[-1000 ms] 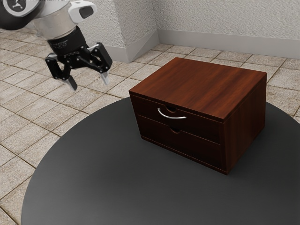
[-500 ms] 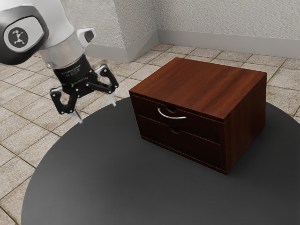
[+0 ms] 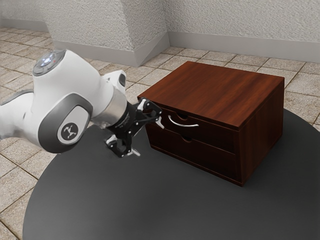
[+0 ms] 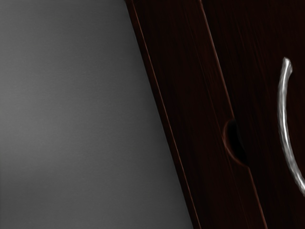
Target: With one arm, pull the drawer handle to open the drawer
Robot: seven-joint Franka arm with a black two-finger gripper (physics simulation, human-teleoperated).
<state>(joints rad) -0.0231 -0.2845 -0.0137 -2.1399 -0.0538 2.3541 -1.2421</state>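
A dark red wooden cabinet (image 3: 215,90) with two drawers stands on the round black table (image 3: 125,200). The top drawer (image 3: 212,132) carries a curved silver handle (image 3: 182,122) and sits flush with the cabinet front. My gripper (image 3: 148,138) is open, turned on its side, just off the cabinet's front corner at the exterior view's left. Its upper fingertip (image 3: 160,124) is close to the handle's near end without touching it. In the wrist view the handle (image 4: 284,124) arcs across the dark drawer front, beside a finger notch (image 4: 236,143).
The lower drawer (image 3: 200,156) has only a notch at its top edge. Bare table surface (image 4: 71,119) stretches in front of the cabinet. Tiled floor (image 3: 30,150) and a textured wall (image 3: 240,20) surround the table.
My arm has swung down and toward the exterior view's right, from above the floor to the cabinet's front corner. The hand has turned sideways. The gripper stays open and the drawer has not moved.
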